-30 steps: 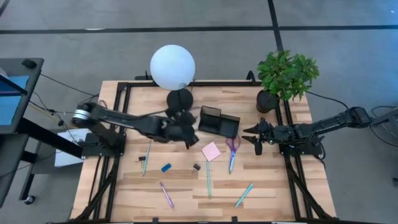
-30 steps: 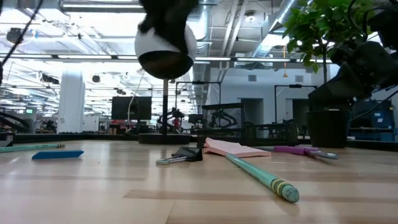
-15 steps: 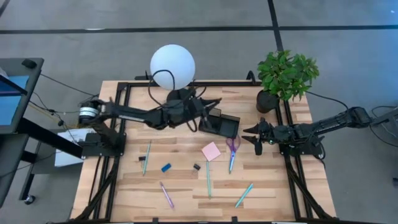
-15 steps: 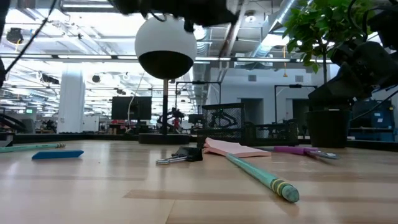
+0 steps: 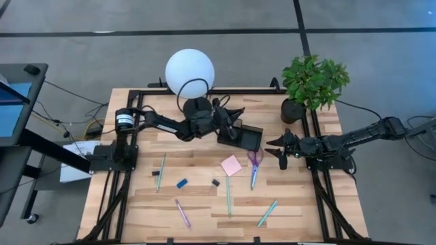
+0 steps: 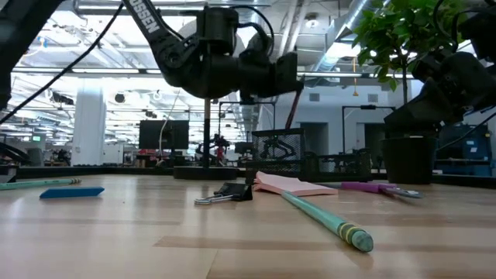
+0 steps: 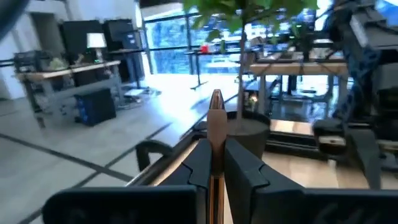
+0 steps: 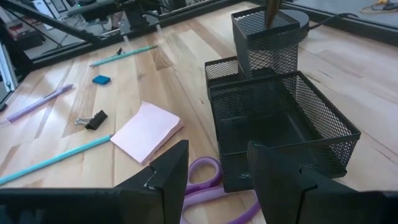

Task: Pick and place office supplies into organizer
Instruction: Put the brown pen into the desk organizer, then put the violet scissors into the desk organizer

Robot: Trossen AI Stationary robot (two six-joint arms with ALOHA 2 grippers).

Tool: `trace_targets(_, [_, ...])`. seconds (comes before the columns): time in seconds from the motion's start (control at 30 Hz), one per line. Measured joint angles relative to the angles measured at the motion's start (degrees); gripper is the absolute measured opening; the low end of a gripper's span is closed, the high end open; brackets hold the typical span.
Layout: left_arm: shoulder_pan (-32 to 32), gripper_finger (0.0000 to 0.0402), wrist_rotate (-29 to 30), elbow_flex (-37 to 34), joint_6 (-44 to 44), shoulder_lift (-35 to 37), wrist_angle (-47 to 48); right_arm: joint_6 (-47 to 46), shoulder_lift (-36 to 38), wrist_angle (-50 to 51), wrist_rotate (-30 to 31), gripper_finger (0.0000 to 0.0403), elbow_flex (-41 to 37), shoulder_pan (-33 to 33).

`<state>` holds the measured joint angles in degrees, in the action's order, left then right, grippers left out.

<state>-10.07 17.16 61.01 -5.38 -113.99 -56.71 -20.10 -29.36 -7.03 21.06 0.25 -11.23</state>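
High view: the left gripper (image 5: 235, 122) hangs over the black mesh organizer (image 5: 245, 136), jaws closed on a dark pencil (image 7: 216, 134), with the lamp base (image 5: 196, 107) just beside. The right gripper (image 5: 281, 149) waits near the purple-handled scissors (image 5: 254, 163), jaws apart and empty. The pink sticky-note pad (image 5: 231, 165), black clip (image 5: 215, 182), blue block (image 5: 182, 183) and pens lie on the worktop (image 5: 204, 197).

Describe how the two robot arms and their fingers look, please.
Both arms are dark, slim and jointed. The left arm has a silver ring near its shoulder and white lettering in the low view, with a black cable looping above. The right gripper's fingers are black and taper to points.
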Motion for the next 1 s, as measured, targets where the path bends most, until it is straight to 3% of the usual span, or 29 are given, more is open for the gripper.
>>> trace_targets(0.17, [0.11,0.0015,1.98,-0.07,3.90,-0.02,5.80,0.07,0.01,0.00,0.00,0.0159,0.02,-0.01])
trace_targets(0.63, [0.58,0.0125,2.81,-0.07,5.95,-0.04,10.99,0.09,0.00,0.00,0.00,0.0159,0.00,-0.01])
trace_targets(0.83, [3.62,0.0134,2.57,0.87,4.82,1.06,8.98,0.05,0.00,0.00,0.00,0.0159,0.00,-0.01])
trace_targets(1.0, [8.45,0.0125,4.32,2.71,-2.20,6.84,14.42,-1.33,0.02,-0.02,-0.33,0.0159,0.00,-0.01])
